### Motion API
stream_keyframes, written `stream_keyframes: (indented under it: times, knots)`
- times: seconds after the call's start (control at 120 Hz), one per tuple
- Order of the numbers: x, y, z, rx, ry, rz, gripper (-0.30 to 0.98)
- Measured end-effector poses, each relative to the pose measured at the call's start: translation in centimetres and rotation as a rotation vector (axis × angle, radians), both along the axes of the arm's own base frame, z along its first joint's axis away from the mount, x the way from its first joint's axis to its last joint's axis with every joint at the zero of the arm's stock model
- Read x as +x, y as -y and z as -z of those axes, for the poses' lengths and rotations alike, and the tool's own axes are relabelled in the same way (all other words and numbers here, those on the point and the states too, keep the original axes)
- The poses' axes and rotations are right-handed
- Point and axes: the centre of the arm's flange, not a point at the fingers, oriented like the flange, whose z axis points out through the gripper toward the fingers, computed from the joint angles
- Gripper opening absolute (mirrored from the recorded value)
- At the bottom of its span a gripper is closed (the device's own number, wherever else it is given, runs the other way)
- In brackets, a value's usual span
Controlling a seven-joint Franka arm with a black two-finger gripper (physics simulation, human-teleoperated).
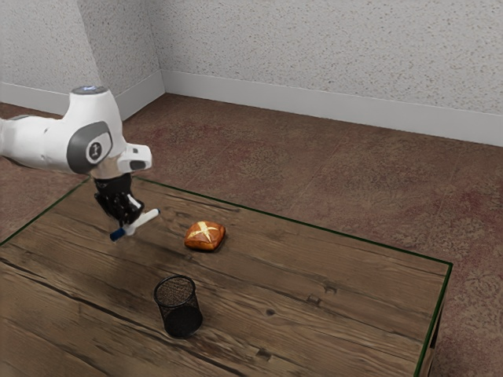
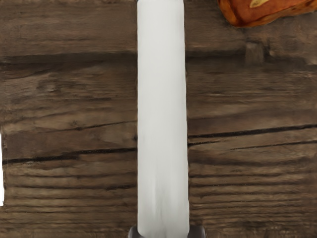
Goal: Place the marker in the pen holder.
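Observation:
In the exterior view my gripper (image 1: 130,219) points down over the table's far-left part, shut on the white marker (image 1: 147,219) with a dark blue end. The marker lies across the fingers; how high it is above the wood I cannot tell. In the wrist view its white barrel (image 2: 162,114) runs down to my gripper (image 2: 166,232), a dark fingertip against each side. The black mesh pen holder (image 1: 178,305) stands upright, nearer the exterior camera than the gripper and apart from it.
A brown bread roll (image 1: 205,236) lies on the wooden table (image 1: 338,275), just to the exterior view's right of the marker and behind the pen holder. Part of the roll (image 2: 262,12) is also at the top right in the wrist view.

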Motion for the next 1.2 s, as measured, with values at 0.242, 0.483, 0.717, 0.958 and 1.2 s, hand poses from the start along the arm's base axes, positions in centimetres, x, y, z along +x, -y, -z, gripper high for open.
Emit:
stream_keyframes:
  times: [0.242, 0.483, 0.717, 0.958, 1.2]
  knots:
    - [-2.5, 7.6, -3.7, 0.155, -0.441, 0.192, -0.09]
    - [-0.4, 19.9, -4.2, 0.302, -0.614, 0.344, -0.09]
    - [-3.6, 24.2, -2.2, 0.338, -0.760, 0.395, -0.08]
    - [-3.2, 25.1, -3.1, 0.331, -0.774, 0.383, -0.06]
    - [-1.4, 25.6, 1.2, 0.355, -0.842, 0.364, -0.04]
